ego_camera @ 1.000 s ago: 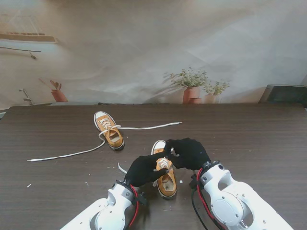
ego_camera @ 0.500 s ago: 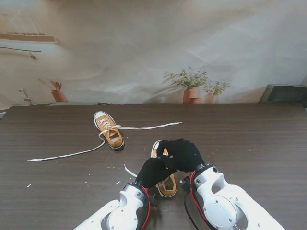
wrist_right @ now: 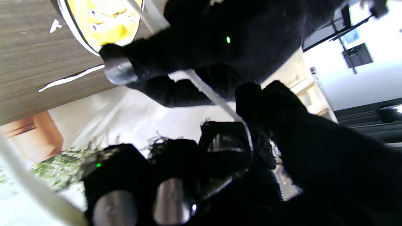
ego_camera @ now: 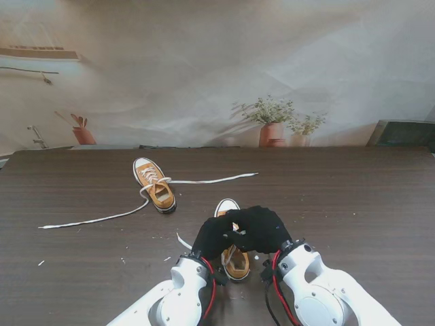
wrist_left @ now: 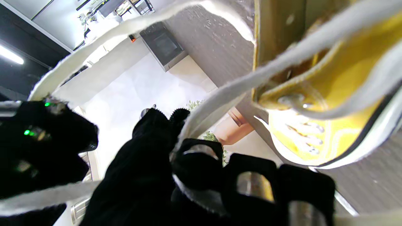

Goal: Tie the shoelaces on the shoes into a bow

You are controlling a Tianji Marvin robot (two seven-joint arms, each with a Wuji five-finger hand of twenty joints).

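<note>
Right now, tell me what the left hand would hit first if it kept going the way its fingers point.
Probably the right hand: the left hand points at it across the near shoe, and they already look to be touching. Depth is unclear.

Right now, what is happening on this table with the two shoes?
The robot is working on the nearer shoe, the yellow sneaker just in front of it. The left hand and the right hand, both in black gloves, meet over it, and each has its fingers closed on a white lace. No finished bow can be seen. The farther shoe lies untouched, its long laces spread loose across the dark table.
</note>
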